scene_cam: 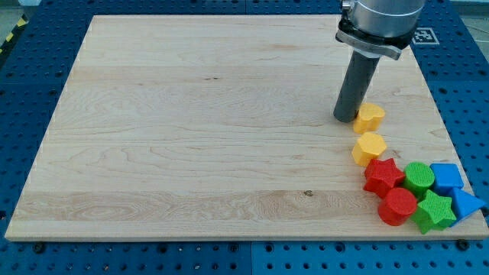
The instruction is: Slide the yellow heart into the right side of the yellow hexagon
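Note:
The yellow heart lies near the board's right edge. The yellow hexagon lies just below it, a small gap apart. My tip rests on the board right at the heart's left side, touching or nearly touching it. The rod rises from there to the arm's grey body at the view's top right.
Below the hexagon, in the bottom right corner, is a tight cluster: a red star, a red cylinder, a green cylinder, a green star and two blue blocks. The wooden board's right edge is close by.

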Tool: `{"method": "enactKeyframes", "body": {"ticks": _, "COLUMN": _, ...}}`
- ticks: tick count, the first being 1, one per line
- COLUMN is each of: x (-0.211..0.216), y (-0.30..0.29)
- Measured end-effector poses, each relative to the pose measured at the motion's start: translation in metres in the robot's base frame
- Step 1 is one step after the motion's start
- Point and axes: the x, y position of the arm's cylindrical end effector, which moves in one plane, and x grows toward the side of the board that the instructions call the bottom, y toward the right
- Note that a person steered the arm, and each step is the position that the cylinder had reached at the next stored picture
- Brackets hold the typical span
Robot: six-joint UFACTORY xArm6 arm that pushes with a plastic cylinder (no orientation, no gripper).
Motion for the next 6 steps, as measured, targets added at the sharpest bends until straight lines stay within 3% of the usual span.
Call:
{"method": "enactKeyframes", "body": {"ticks": 3, "x": -0.018, "y": 0.004}}
{"method": "enactKeyframes", "body": {"ticks": 6, "x": 0.008, "y": 0.060}}
